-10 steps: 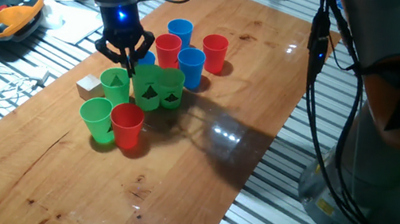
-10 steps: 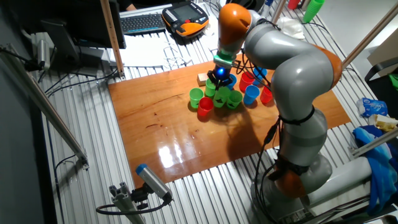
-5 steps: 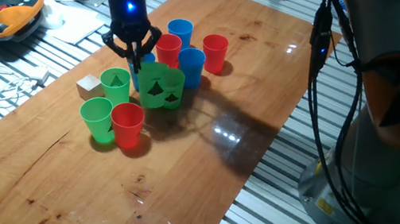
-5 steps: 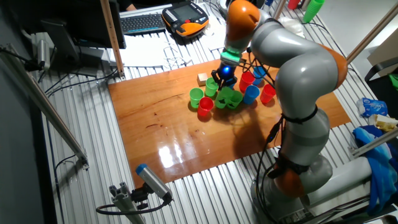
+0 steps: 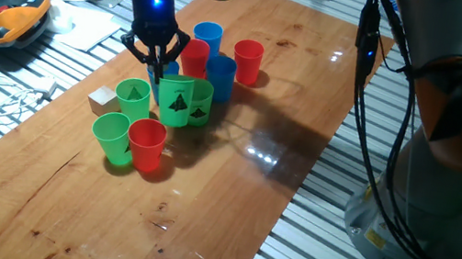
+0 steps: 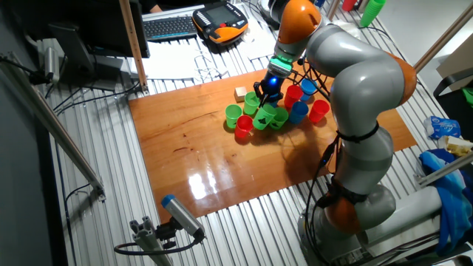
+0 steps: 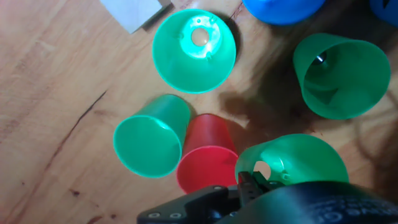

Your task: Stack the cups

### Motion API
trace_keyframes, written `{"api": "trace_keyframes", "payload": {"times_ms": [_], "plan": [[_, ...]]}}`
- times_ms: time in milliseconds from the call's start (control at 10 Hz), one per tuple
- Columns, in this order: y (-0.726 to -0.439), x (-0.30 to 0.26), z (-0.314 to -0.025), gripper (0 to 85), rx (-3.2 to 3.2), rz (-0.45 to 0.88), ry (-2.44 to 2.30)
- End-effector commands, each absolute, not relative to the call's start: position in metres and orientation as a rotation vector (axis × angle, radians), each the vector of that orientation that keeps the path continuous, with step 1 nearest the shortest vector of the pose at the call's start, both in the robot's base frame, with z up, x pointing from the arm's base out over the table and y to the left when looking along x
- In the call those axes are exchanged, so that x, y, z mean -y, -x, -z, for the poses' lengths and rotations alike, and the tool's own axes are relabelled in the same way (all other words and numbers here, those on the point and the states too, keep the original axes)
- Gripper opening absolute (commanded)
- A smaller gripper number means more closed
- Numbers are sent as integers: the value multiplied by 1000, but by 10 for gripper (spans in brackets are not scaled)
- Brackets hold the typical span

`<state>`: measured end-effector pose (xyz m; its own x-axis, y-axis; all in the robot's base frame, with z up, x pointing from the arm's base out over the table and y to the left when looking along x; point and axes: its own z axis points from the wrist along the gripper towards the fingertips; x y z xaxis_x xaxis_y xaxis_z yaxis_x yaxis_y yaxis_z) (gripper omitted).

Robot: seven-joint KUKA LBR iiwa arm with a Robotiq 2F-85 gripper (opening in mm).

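Jaws of the gripper point(image 5: 157, 74) are closed down on the rim of a green marked cup point(image 5: 175, 103), one finger inside the mouth and one outside, as the hand view shows at the bottom of its frame, where the fingers point(image 7: 247, 184) meet the near rim of that cup point(image 7: 292, 160). Whether the cup's base rests on the wooden table point(image 5: 230, 194) or hangs just above it cannot be told. Green cups number four: the pinched one, a second marked green cup point(image 5: 201, 102) close to it on the side towards the arm's base, a third marked green cup point(image 5: 132, 96) just beside the gripper on the other side, and a front green cup point(image 5: 111, 137) nearer the table's edge. Red cups number three: a front red cup point(image 5: 147, 144) touching the front green one, a middle red cup point(image 5: 194, 55) behind the gripper, and a far red cup point(image 5: 247, 61) standing a little apart. Two blue cups show plainly, a rear blue cup point(image 5: 207, 37) and a near blue cup point(image 5: 220, 78) just behind the first two marked green cups; a sliver of blue behind the fingers may be a third, but that cannot be told. One small wooden cube point(image 5: 103, 100) lies just beside the third marked green cup.
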<state>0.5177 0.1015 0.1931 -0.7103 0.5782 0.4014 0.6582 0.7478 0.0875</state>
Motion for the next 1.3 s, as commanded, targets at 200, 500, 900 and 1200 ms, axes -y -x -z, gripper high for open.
{"api": "trace_keyframes", "payload": {"times_ms": [200,500,900,1200], "plan": [[-519,-100,-192,0,2647,271,919],[-519,-100,-192,0,2827,46,733],[-519,-100,-192,0,2936,28,642],[-519,-100,-192,0,2855,79,728]]}}
